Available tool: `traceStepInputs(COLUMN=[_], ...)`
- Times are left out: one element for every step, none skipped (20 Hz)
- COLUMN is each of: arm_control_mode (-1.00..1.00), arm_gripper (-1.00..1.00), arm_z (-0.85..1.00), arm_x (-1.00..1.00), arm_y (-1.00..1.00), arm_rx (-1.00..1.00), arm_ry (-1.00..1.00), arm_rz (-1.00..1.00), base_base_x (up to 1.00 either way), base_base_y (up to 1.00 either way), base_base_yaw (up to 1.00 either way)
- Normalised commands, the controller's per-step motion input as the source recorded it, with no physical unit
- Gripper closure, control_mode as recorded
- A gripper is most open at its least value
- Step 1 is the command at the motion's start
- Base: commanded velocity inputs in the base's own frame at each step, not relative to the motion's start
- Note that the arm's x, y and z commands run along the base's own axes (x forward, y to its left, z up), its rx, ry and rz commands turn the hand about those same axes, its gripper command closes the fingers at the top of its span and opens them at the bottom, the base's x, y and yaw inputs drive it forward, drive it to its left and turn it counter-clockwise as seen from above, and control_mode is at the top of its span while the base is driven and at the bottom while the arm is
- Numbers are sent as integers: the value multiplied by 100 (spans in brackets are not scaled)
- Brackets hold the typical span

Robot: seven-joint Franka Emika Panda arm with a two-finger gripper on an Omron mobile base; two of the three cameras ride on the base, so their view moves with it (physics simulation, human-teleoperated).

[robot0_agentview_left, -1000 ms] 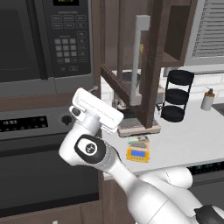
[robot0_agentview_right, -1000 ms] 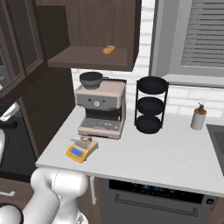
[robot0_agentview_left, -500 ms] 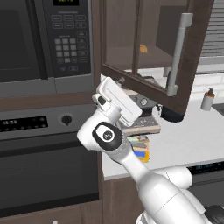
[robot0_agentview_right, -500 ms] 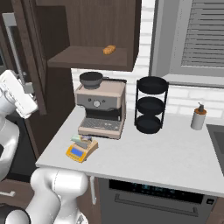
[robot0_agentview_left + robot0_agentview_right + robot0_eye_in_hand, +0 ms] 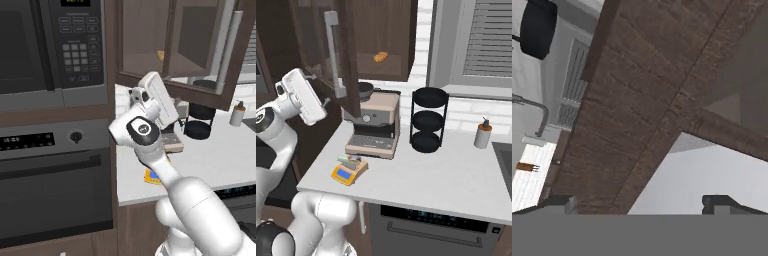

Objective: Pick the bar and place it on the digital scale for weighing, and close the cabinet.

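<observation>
Since the earlier frame the white arm's claw (image 5: pixel 640 202) has risen, jaws spread, empty, to the dark brown wooden cabinet door (image 5: pixel 348 60) just ahead; closing step: push next.

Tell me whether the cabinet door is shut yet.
Not shut: the cabinet door stands swung out from the cabinet, its handle facing the room, with the shelf behind it exposed.

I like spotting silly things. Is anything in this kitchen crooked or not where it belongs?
The cabinet door hangs part-way open over the counter, in front of the coffee machine. The bar lies on the digital scale, sticking out past its platform. Nothing is spilled or broken.
</observation>
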Motion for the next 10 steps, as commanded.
traceStepInputs(arm_control_mode=[-100,-100,-100,-100,-100,-100,-100,-100,-100,-100], arm_gripper=[-100,-100,-100,-100,-100,-100,-100,-100,-100,-100], arm_z=[41,43,44,43,43,41,42,41,39,36], arm_x=[26,26,26,28,29,33,34,36,39,41], arm_y=[-74,-70,-69,-68,-65,-63,-59,-56,-54,-49], arm_rx=[21,21,21,20,20,20,20,19,19,19], arm_ry=[-15,-14,-14,-14,-14,-13,-13,-13,-13,-13], arm_rz=[0,0,0,0,0,0,0,0,0,0], base_base_x=[0,0,0,0,0,0,0,0,0,0], base_base_y=[0,0,0,0,0,0,0,0,0,0], base_base_yaw=[0,0,0,0,0,0,0,0,0,0])
